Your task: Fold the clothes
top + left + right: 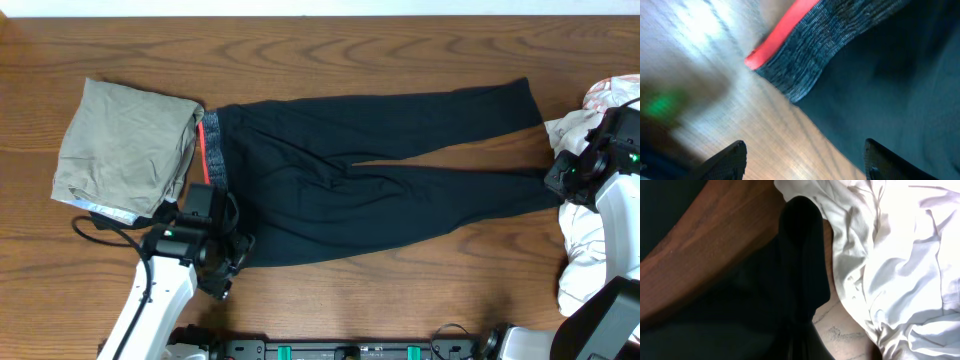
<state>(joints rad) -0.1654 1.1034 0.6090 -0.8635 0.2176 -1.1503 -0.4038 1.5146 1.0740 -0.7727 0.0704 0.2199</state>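
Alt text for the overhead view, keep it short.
Black trousers lie flat across a wooden table, grey waistband at left, legs running right. The left gripper sits at the waistband's near corner, the right gripper at the lower leg's end beside white fabric. A folded khaki garment lies left of the waistband.

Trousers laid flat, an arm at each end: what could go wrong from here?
The left gripper has its jaws open near the waistband corner; closing may pinch only the top layer.
The khaki garment lies right against the waistband and could get dragged along.
The right gripper is shut at a leg end beside white cloth, which may snag.
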